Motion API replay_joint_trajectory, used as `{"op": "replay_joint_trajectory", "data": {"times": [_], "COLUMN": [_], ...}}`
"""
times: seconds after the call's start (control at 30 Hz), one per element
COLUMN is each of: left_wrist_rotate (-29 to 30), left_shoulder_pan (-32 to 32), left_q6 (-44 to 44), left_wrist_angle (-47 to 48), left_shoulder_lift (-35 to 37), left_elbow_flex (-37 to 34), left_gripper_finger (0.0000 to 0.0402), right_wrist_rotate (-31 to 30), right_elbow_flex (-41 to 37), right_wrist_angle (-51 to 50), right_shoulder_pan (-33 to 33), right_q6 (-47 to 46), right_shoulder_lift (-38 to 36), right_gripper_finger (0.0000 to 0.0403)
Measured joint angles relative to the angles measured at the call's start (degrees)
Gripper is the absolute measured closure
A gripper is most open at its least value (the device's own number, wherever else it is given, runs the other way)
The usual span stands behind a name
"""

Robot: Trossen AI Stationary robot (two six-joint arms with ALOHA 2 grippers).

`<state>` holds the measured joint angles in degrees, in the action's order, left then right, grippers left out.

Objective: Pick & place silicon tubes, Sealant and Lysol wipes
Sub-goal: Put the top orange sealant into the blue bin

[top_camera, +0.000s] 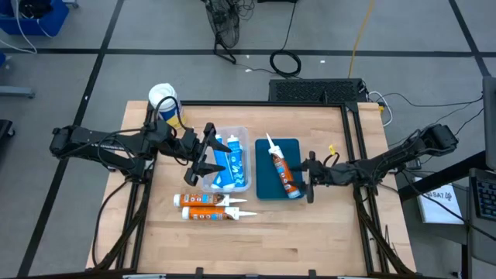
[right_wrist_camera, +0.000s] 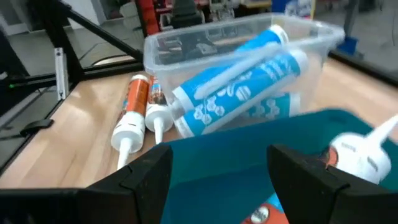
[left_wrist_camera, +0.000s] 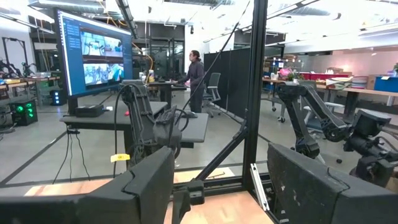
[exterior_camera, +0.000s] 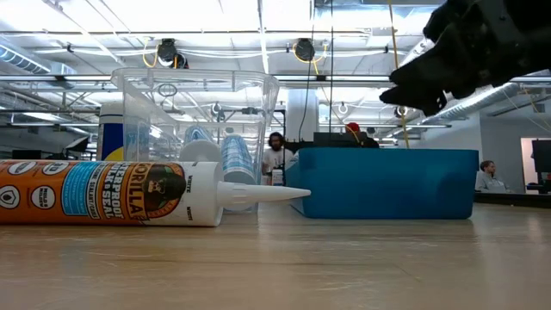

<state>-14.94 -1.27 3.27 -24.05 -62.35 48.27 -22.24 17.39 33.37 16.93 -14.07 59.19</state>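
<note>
Bright overhead lighting, right wrist view blurred

Left arm reaches in from the left edge, left gripper [top_camera: 203,153] over mid-table, fingers [left_wrist_camera: 144,186] spread apart. Right arm extends from the right edge, right gripper [top_camera: 310,177] held low, fingers [right_wrist_camera: 144,175] parted wide, nothing between them.

blue tubes [top_camera: 229,161] x3 | orange cartridges [top_camera: 204,206] x3 | Lysol wipes [top_camera: 164,101] x1 | bins [top_camera: 246,184] x2

bare table front [top_camera: 310,240], two orange cartridges [top_camera: 208,206] lying front-left
</note>
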Motion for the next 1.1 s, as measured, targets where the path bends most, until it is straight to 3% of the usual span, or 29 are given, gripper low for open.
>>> {"op": "replay_joint_trajectory", "data": {"times": [0.17, 0.3, 0.5, 0.67, 0.87, 1.1], "left_wrist_rotate": [0.0, -1.5, -1.3, -1.4, -1.4, 5.2], "left_shoulder_pan": [0.0, -0.5, -0.7, -0.9, -3.3, -9.1], "left_q6": [0.4, 4.5, 3.1, 3.1, -0.6, -2.9], "left_wrist_angle": [0.0, 0.1, 1.6, 3.1, 12.1, 17.9], "left_shoulder_lift": [0.0, 0.0, 0.0, 0.0, -0.1, -3.0], "left_elbow_flex": [0.0, 0.0, 0.0, 0.0, 0.0, 0.0], "left_gripper_finger": [0.0149, 0.0149, 0.0149, 0.0149, 0.0149, 0.0149], "right_wrist_rotate": [1.8, 8.0, 16.6, 16.5, 16.3, 16.3], "right_elbow_flex": [0.0, 0.0, 0.0, 0.0, 0.0, 0.0], "right_wrist_angle": [3.7, 6.0, 9.6, 10.2, 6.9, 1.6], "right_shoulder_pan": [1.9, 3.5, 6.0, 6.9, 6.5, 6.3], "right_q6": [6.2, 9.2, 15.0, 18.4, 21.0, 20.8], "right_shoulder_lift": [0.0, 0.0, 0.0, -1.8, -9.3, -13.5], "right_gripper_finger": [0.0161, 0.0161, 0.0161, 0.0161, 0.0161, 0.0161]}}
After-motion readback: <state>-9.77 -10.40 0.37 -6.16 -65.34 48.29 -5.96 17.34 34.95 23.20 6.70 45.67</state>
